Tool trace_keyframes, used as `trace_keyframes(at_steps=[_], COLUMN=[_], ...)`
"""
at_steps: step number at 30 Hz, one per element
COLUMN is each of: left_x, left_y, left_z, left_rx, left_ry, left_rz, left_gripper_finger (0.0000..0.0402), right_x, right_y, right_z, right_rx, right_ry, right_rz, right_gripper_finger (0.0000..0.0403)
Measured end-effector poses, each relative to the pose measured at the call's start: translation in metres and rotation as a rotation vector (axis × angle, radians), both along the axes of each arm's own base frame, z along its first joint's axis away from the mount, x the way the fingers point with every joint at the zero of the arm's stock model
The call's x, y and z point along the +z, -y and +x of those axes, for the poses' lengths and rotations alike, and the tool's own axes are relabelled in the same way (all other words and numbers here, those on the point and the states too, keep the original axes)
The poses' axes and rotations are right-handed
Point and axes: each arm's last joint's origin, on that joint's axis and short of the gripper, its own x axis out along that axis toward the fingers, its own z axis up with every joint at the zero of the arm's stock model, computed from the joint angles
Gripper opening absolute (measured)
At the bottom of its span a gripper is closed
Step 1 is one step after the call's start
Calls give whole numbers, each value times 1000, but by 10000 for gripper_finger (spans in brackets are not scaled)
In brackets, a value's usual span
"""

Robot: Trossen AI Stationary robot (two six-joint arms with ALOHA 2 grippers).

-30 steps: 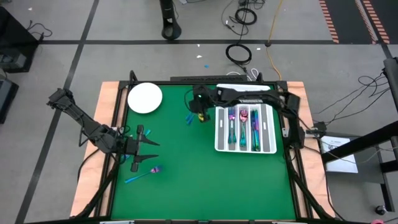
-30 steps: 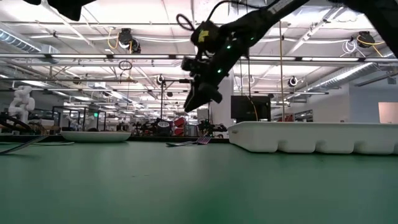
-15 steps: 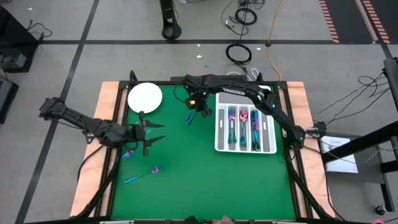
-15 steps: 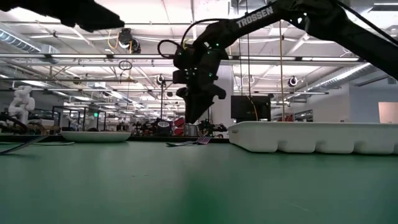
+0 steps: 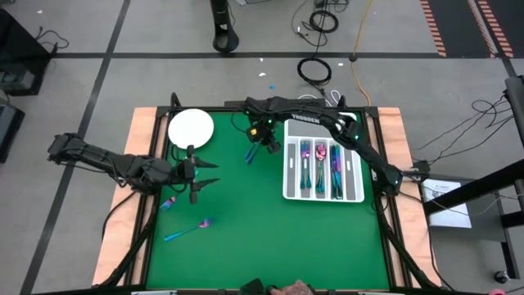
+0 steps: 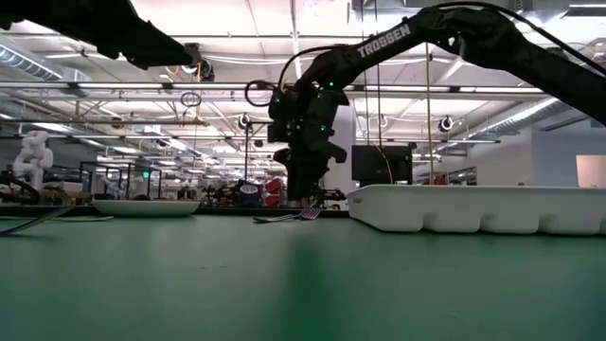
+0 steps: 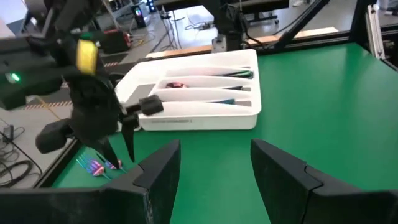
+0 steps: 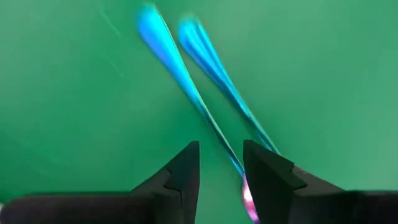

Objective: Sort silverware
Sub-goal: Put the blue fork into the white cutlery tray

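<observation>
Teal handles (image 8: 205,93) fill the right wrist view between part-spread empty jaws; overhead, left jaws gape.

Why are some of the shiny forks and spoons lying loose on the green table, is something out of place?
Nothing looks spilled or damaged. A few pieces lie unsorted: two by the right gripper, one near the left gripper and one at the table's front left. The rest lie lined up in the white tray.

Round white plate (image 5: 191,129) sat near the green mat's (image 5: 246,238) far left corner, white compartmented tray (image 5: 354,176) lay at right
</observation>
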Motion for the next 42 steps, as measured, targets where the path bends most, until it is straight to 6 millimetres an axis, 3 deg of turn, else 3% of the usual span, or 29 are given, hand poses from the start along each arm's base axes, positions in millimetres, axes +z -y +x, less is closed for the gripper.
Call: trace_keyframes(at_steps=[12,16,24,42], left_x=[0,0,1,2], left_y=[-2,-2,-2,-2], left_z=[0,0,1,1], left_rx=[5,5,5,-20], left_ry=[-6,-7,4,13], left_rz=[20,24,21,30], left_gripper_finger=[198,198,198,198], right_x=[-4,-4,-19,-17], right_y=[0,-8,-29,-41], right_z=[0,4,14,22], right_rx=[-22,21,202,262], right_ry=[-62,-63,-192,-138], right_rz=[-103,-120,-345,-348], right_gripper_finger=[114,114,114,114])
